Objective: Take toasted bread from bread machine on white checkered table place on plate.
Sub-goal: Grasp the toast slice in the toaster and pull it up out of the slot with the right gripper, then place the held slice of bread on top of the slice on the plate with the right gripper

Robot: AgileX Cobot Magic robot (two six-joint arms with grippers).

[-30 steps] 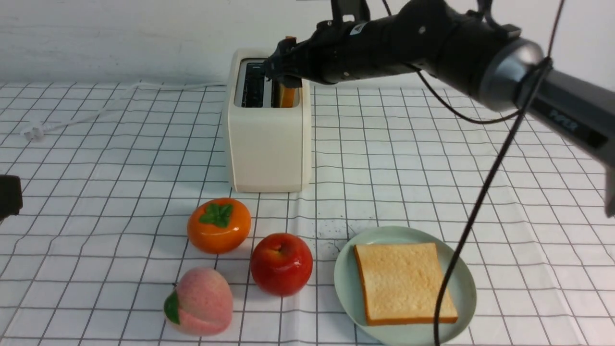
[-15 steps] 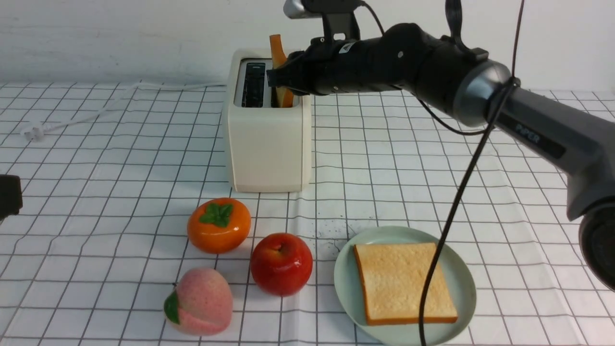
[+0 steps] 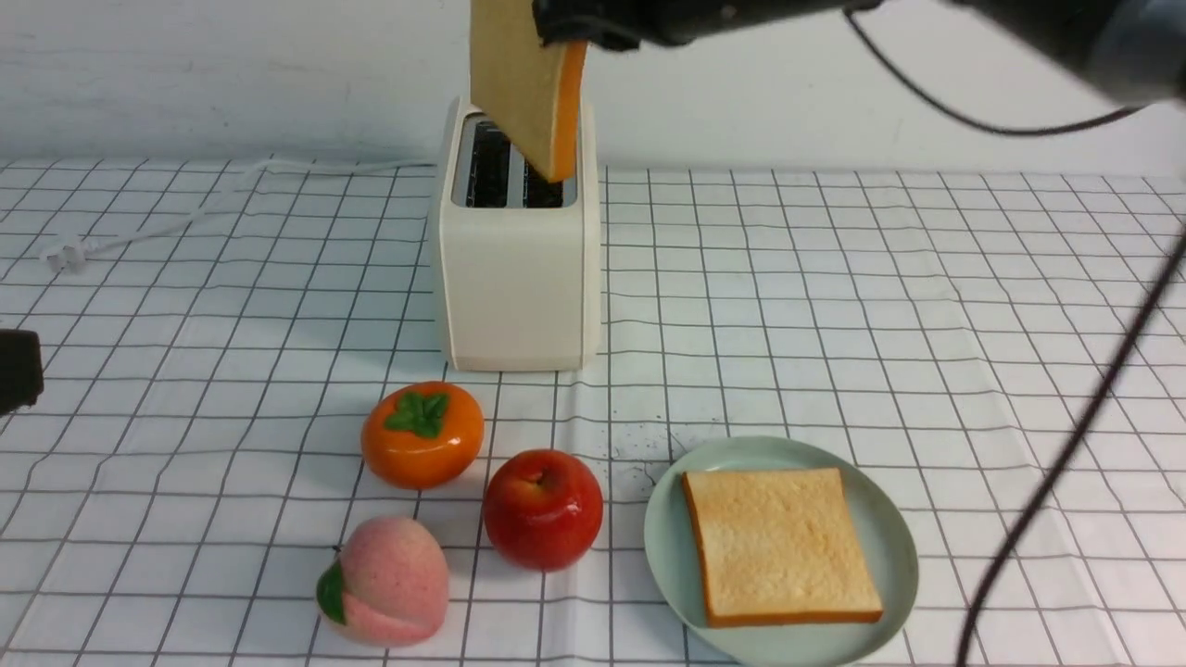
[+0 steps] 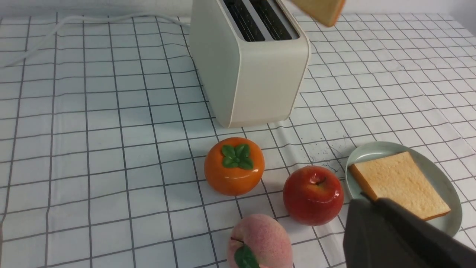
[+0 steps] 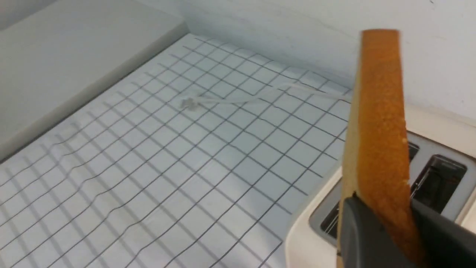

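Holding a toasted bread slice above the bread machine, right gripper clamped on its crust, clearing the slots before carrying to the plate; left gripper closed.

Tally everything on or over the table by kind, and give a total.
toaster: 1
plate: 1
bread slices: 2, one on the plate, one in the air over the toaster
fruit: 3, persimmon, apple, peach
Total: 7
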